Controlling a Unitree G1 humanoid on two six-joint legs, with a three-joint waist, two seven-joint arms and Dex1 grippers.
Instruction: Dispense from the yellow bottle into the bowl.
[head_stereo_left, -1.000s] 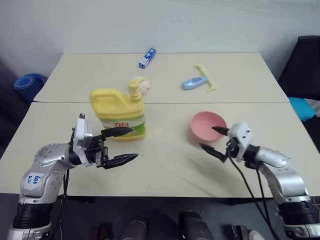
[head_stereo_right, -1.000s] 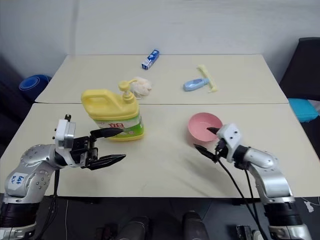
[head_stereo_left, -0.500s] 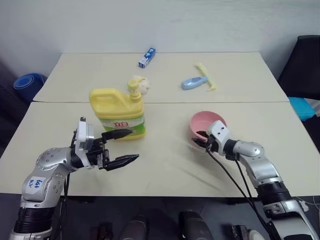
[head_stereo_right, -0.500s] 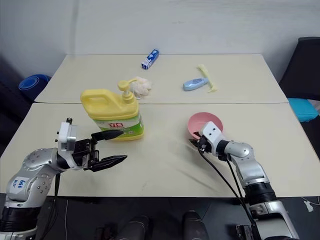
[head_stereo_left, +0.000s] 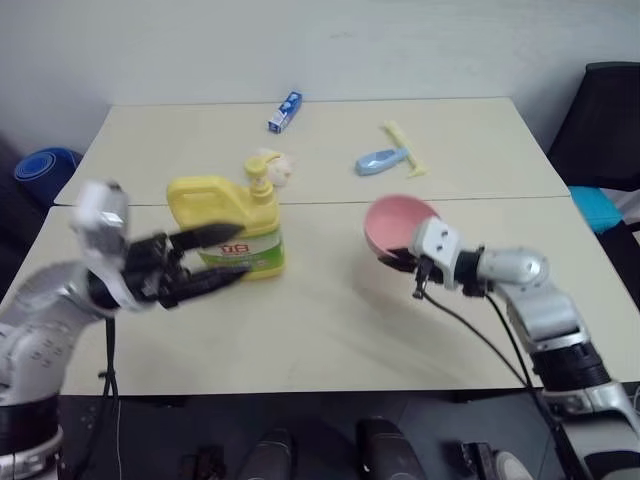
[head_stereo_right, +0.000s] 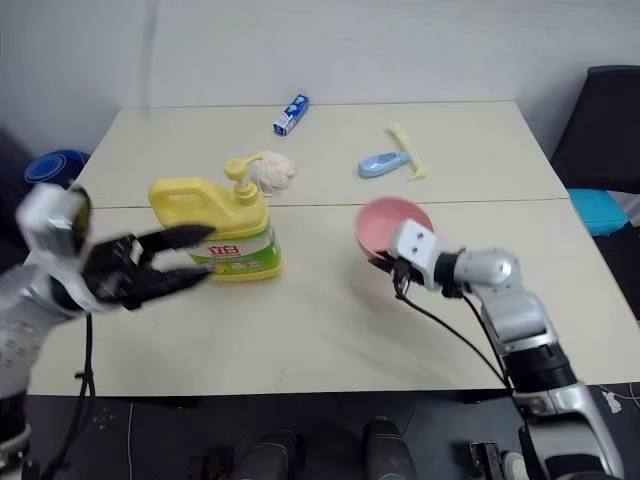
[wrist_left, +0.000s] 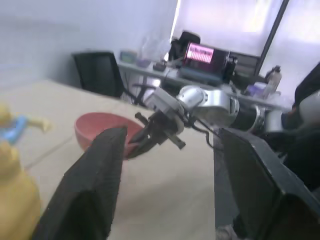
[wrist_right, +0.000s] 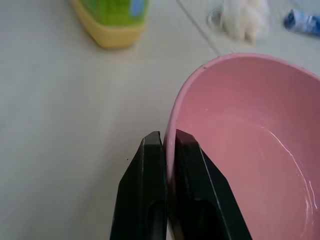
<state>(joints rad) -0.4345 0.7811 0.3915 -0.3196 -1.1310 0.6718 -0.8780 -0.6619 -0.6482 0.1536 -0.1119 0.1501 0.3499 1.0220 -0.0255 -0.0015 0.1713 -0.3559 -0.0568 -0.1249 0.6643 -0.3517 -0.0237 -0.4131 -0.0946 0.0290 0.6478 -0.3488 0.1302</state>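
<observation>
- Right arm: I see it reaching in from the near right edge of the table (head_stereo_left: 330, 340), forearm angled toward the jug (head_stereo_left: 222, 222), wrist raised off the tabletop.
- Right gripper (wrist_right: 167, 142): clenched on the near rim of the bowl (head_stereo_left: 392, 222); in the right wrist view one finger lies outside the pink wall and the other inside, the rim pinched between them.
- Bowl: tilted, its open side facing up toward me, and lifted clear of the surface; it sits right of the jug, well apart from it.
- Left arm: I see it coming in from the left of the jug, blurred, forearm roughly level, gripper pointing toward the jug.
- Left gripper (head_stereo_left: 205, 258): fingers (head_stereo_right: 182, 237) spread apart, one above the other, on the near side of the jug at about pump height; I cannot tell whether they touch it.
- Jug: upright on the table, pump top up, left of the bowl.
- Behind the jug: a pale crumpled wad (head_stereo_right: 270, 170) just beyond the pump; farther back a small blue-and-white box (head_stereo_left: 281, 111); behind the bowl, a light-blue bottle (head_stereo_left: 380, 161) beside a yellow stick-like item (head_stereo_left: 403, 150).
</observation>
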